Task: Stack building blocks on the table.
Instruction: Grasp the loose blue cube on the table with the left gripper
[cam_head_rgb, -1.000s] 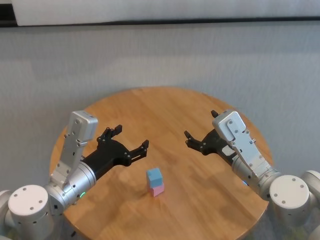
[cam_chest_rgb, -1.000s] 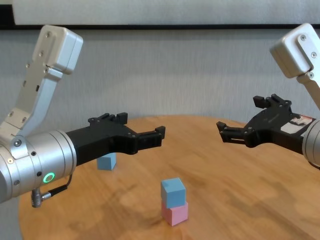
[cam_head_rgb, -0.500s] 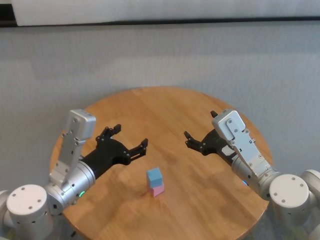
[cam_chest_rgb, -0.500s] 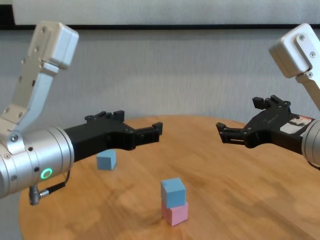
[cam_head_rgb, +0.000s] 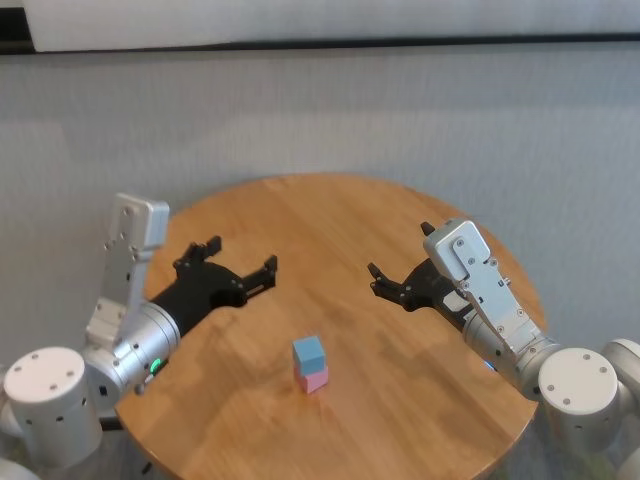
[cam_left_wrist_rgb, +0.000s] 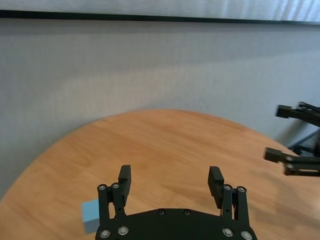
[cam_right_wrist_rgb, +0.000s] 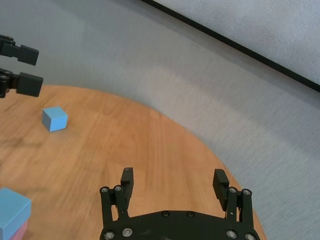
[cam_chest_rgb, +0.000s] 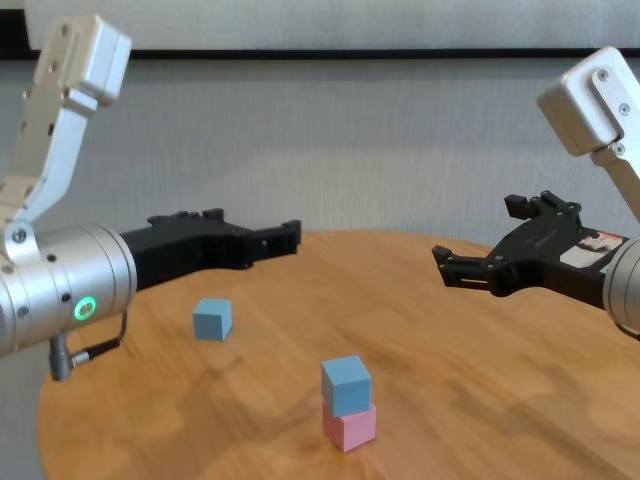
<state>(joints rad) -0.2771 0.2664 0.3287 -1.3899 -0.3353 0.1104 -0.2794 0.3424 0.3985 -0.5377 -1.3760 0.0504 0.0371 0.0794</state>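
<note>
A light blue cube (cam_head_rgb: 309, 350) sits on a pale pink cube (cam_head_rgb: 314, 379) near the front middle of the round wooden table (cam_head_rgb: 330, 215); the stack also shows in the chest view (cam_chest_rgb: 346, 384). A second light blue cube (cam_chest_rgb: 212, 319) lies alone to the left, also in the left wrist view (cam_left_wrist_rgb: 90, 215) and the right wrist view (cam_right_wrist_rgb: 54, 118). My left gripper (cam_head_rgb: 242, 255) is open and empty, raised above the table left of the stack, over the loose cube. My right gripper (cam_head_rgb: 400, 258) is open and empty, raised to the right.
A grey wall stands behind the table. The table's round edge (cam_chest_rgb: 90, 400) runs close to the loose cube on the left. The tabletop around the stack is bare wood.
My left arm has drawn back to the left, away from the stack, and the loose blue cube now shows fully in the chest view. The right arm and the stack have not moved.
</note>
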